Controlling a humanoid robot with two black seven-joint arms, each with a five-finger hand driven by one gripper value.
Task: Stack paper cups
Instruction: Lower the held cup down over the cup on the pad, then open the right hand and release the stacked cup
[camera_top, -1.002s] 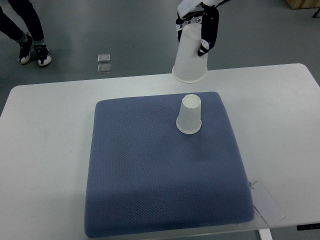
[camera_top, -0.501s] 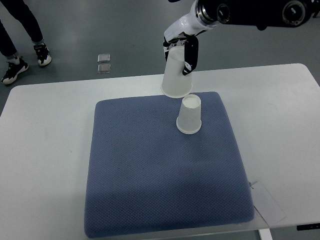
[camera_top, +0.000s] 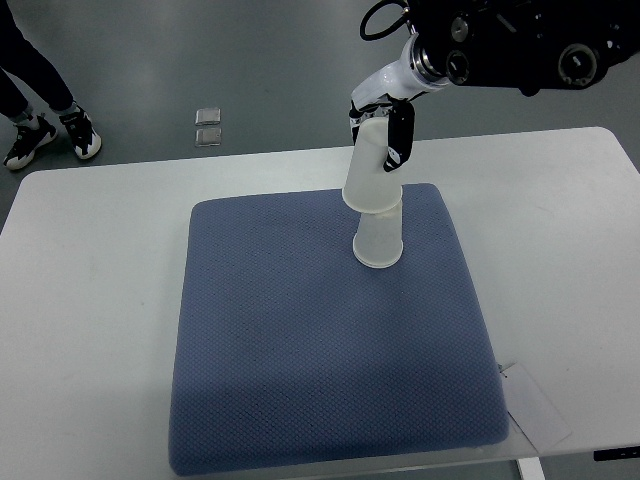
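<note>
This looks like a robotics lab or test room rather than a home or shop. A plain white table (camera_top: 90, 300) fills most of the frame, with a blue textured pad (camera_top: 300, 380) laid flat on it as a work surface. Beyond the table, across the top of the frame, runs a bare grey floor (camera_top: 250, 60), smooth and slightly glossy, of the kind found in industrial or research spaces. At the upper left a person's legs and sneakers (camera_top: 50, 138) stand on that floor, well back from the table. Two small square plates (camera_top: 208, 125) sit on the floor at upper centre-left. A black robot arm (camera_top: 520, 45) enters from the upper right.
</note>
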